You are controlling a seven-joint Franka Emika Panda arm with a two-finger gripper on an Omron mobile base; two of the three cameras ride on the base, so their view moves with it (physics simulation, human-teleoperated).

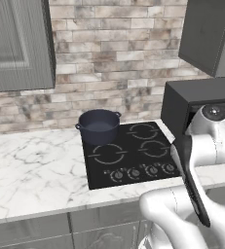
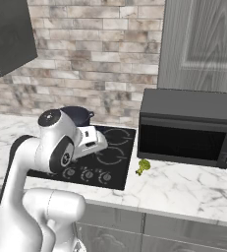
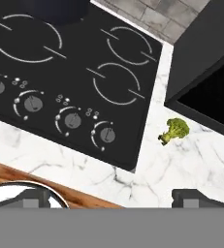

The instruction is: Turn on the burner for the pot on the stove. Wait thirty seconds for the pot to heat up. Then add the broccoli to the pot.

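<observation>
The dark blue-grey pot [image 1: 98, 125] stands on the back left ring of the black stove [image 1: 128, 156]; its base shows at the top of the hand view as pot [image 3: 60, 9]. Along the stove's front edge runs a row of round knobs [image 3: 72, 120]. The small green broccoli [image 3: 174, 130] lies on the marble counter right of the stove [image 3: 123, 72], in front of the microwave; the right base view has the broccoli [image 2: 143, 166] too. My gripper [image 3: 114, 198] hangs open and empty above the counter's front edge, near the stove's front right corner, touching nothing.
A black microwave [image 2: 186, 129] stands on the counter right of the stove, close behind the broccoli. Grey wall cabinets [image 1: 19, 44] hang above on both sides. White marble counter [image 1: 31, 165] stretches left of the stove. A brick wall [image 1: 114, 58] backs everything.
</observation>
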